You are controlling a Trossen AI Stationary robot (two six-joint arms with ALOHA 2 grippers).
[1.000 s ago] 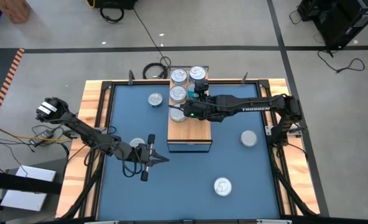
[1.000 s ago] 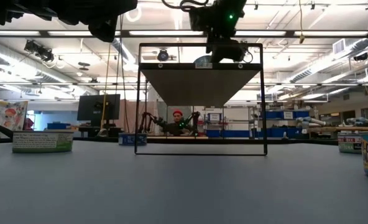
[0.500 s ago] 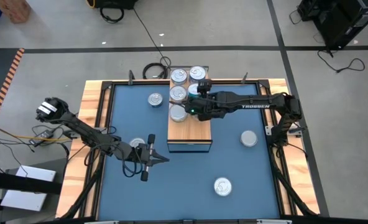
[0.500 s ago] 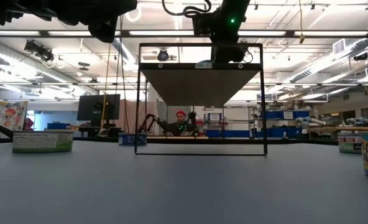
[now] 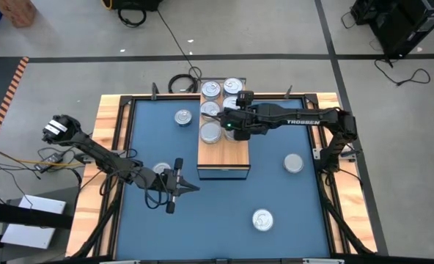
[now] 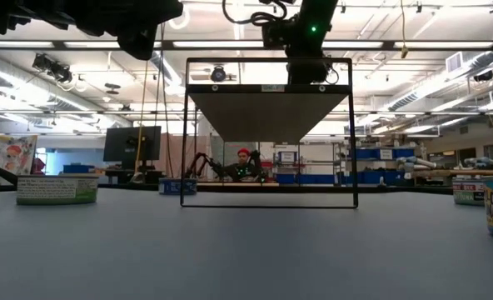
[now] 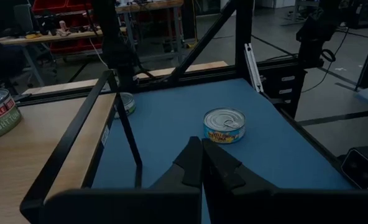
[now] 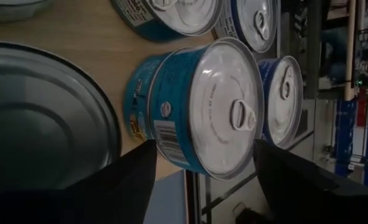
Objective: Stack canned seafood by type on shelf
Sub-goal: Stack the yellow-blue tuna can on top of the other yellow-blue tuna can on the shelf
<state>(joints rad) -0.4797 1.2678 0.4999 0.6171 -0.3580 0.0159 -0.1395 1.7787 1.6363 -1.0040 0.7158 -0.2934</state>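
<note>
The shelf point(image 5: 235, 158) is a wood-topped block on a black frame, standing mid-table. Several silver-lidded tins sit at its far end point(image 5: 212, 89), and one point(image 5: 211, 132) is nearer the middle. My right gripper point(image 5: 230, 123) is over the shelf and open. In the right wrist view its fingers point(image 8: 131, 177) stand on either side of a teal-sided tin point(image 8: 224, 115) stacked on another tin. My left gripper point(image 5: 180, 182) is shut point(image 7: 202, 163) and hovers above the mat left of the shelf, beside a tin point(image 5: 160, 170). My right gripper has its open fingers close to the two sides of the teal-sided tin point(image 8: 165, 134). I cannot tell whether they touch it. The tin stands upright on top of the other tin.
Loose tins lie on the blue mat point(image 5: 151, 139) at the far left point(image 5: 182, 117), at the right point(image 5: 294, 163) and near the front point(image 5: 262, 219). The mat has a black frame and wooden borders point(image 5: 108, 117). A person point(image 6: 240, 162) sits far behind the table.
My right gripper has moved only slightly, clear of the tin near the shelf's middle. That tin's lid now shows whole. My left arm has kept still.
</note>
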